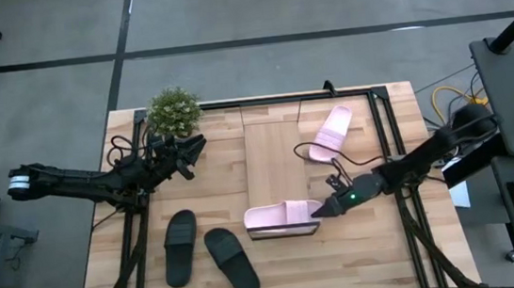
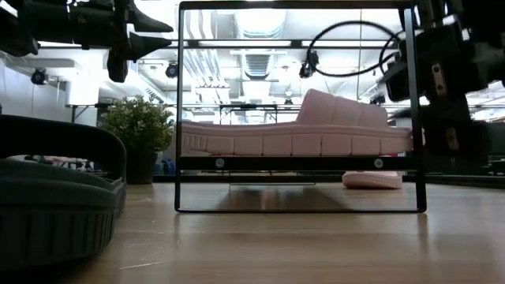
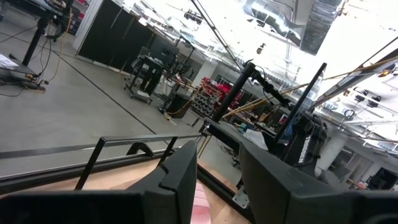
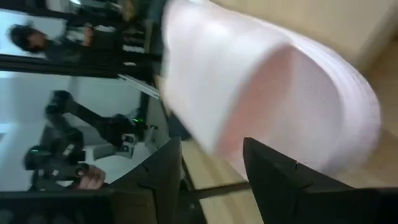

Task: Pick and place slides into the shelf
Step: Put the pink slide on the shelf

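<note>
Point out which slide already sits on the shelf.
The pale pink slide at the shelf's near end, by the right gripper; the other pink and both black slides lie elsewhere.

Four open-toe slide sandals are in sight: two pale pink ones, the first pink slide (image 1: 284, 216) lying on the near end of the board and the second pink slide (image 1: 332, 132) on the tabletop beside it, and two black ones, one black slide (image 1: 181, 247) and another black slide (image 1: 231, 261) side by side. There is one long light-wood shelf board (image 1: 272, 157) on a thin dark frame, one small green potted plant (image 1: 173, 111), and two dark robot arms.
</note>
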Controlling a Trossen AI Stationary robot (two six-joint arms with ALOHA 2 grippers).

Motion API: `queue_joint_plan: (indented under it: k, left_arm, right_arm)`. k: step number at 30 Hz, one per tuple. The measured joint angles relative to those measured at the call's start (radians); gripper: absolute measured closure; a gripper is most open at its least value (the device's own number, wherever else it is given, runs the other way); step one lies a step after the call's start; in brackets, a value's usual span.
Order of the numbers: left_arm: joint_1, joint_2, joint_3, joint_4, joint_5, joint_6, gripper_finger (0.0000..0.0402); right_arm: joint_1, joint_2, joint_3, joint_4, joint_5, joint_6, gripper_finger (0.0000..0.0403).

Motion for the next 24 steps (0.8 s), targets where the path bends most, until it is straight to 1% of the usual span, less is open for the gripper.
queue_joint_plan:
  k: [4, 12, 14, 17, 19, 21, 24]
  left_arm:
    - [0.0, 0.0, 0.0, 0.0, 0.0, 0.0, 0.0294]
    - [0.0, 0.0, -0.001, 0.0, 0.0, 0.0, 0.0294]
    - [0.0, 0.0, -0.001, 0.0, 0.0, 0.0, 0.0294]
    - [0.0, 0.0, -0.001, 0.0, 0.002, 0.0, 0.0294]
    - [0.0, 0.0, -0.001, 0.0, 0.003, 0.0, 0.0294]
    - [0.0, 0.002, -0.001, 0.001, 0.003, 0.0, 0.0294]
    - [0.0, 0.007, -0.001, 0.0, 0.004, -0.001, 0.0295]
  right_arm:
    - [0.0, -0.081, 0.0, -0.009, 0.044, -0.061, 0.0239]
    - [0.0, -0.277, 0.0, -0.252, 0.057, -0.128, 0.0251]
    - [0.0, -0.326, -0.001, -0.272, 0.075, -0.169, 0.0255]
    - [0.0, -0.395, -0.001, -0.219, 0.134, -0.241, 0.026]
    - [0.0, -0.433, -0.001, -0.152, 0.196, -0.312, 0.0263]
    - [0.0, -0.468, -0.001, -0.08, 0.253, -0.406, 0.0266]
    - [0.0, -0.505, -0.001, 0.042, 0.328, -0.592, 0.0268]
